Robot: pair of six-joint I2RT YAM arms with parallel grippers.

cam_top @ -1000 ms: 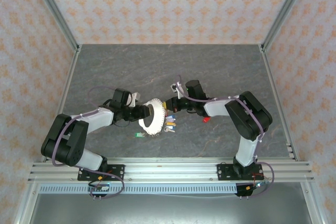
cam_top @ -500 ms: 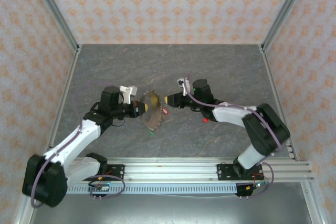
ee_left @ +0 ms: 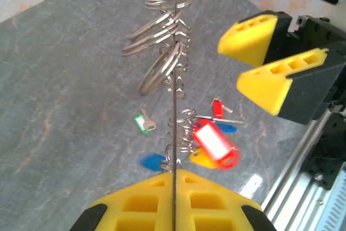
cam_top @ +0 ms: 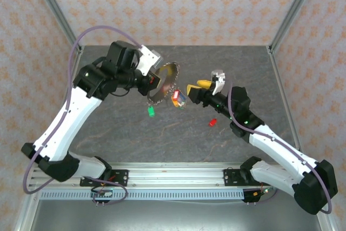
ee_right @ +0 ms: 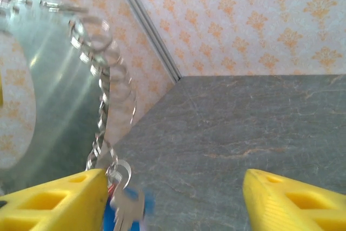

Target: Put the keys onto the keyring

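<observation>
Above the table [cam_top: 243, 68], the left gripper [cam_top: 155, 79] pinches the keyring [cam_top: 168, 79] by its rim so the threaded keys [cam_top: 178, 98] dangle clear, presumably for the right gripper [cam_top: 195, 87], jaws wide beside them, while a green key [cam_top: 151, 111] and a red key [cam_top: 212, 122] lie loose below.

Lab test cell: aluminium frame [cam_top: 178, 172], patterned walls [cam_top: 178, 4], grey tabletop [cam_top: 135, 139].

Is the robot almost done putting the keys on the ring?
Partly. Several keys already hang from the keyring, which the left claw holds up above the table. The right claw is open beside it, holding nothing. Left to do: a green key and a red key lie loose on the table.
</observation>
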